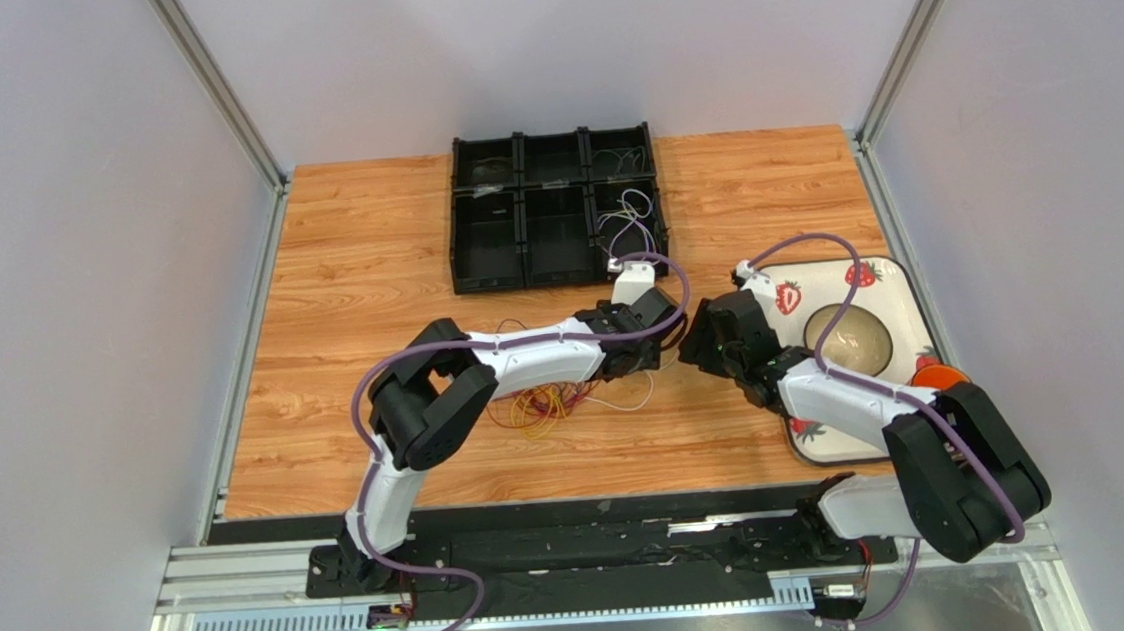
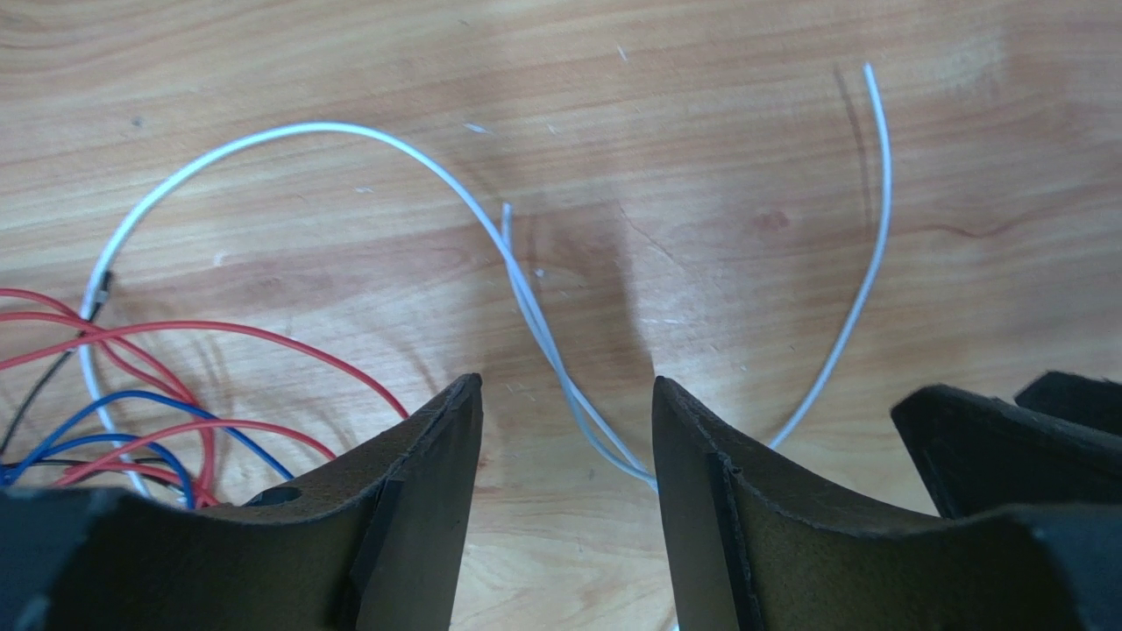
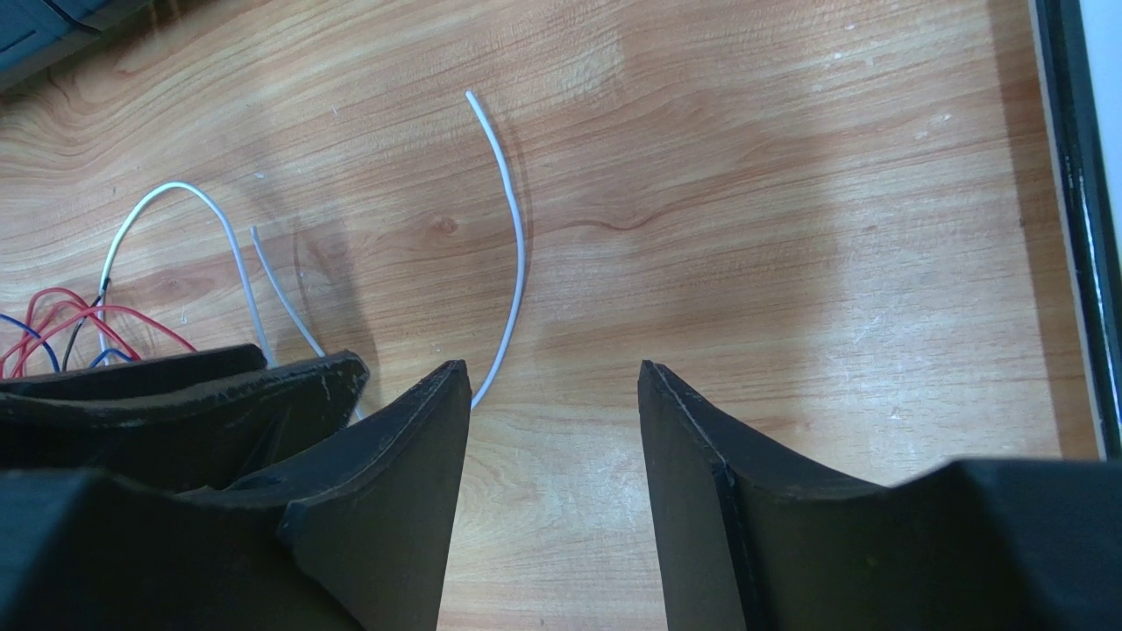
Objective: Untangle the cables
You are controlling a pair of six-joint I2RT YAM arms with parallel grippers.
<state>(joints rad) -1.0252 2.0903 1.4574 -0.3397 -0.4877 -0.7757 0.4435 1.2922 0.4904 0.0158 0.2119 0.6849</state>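
The cables lie on the wooden table. A red and yellow tangle [image 1: 538, 403] sits under my left forearm. In the left wrist view, white cable loops [image 2: 527, 283] run across the wood, with red strands [image 2: 198, 329] and blue strands [image 2: 132, 401] at the left. My left gripper [image 2: 566, 395] is open just above the table, and a white strand passes between its fingertips without being pinched. My right gripper [image 3: 553, 375] is open over bare wood with nothing between its fingers. A white cable end [image 3: 514, 250] curves behind its left finger. The two grippers [image 1: 646, 342] [image 1: 699, 343] stand close together, tip to tip.
A black compartment tray [image 1: 493, 216] stands at the back, with white wires [image 1: 629, 228] in its right front cell. A white strawberry-print tray [image 1: 890, 282] holding a bowl [image 1: 849, 335] sits at the right. Its dark edge [image 3: 1073, 197] borders the right wrist view.
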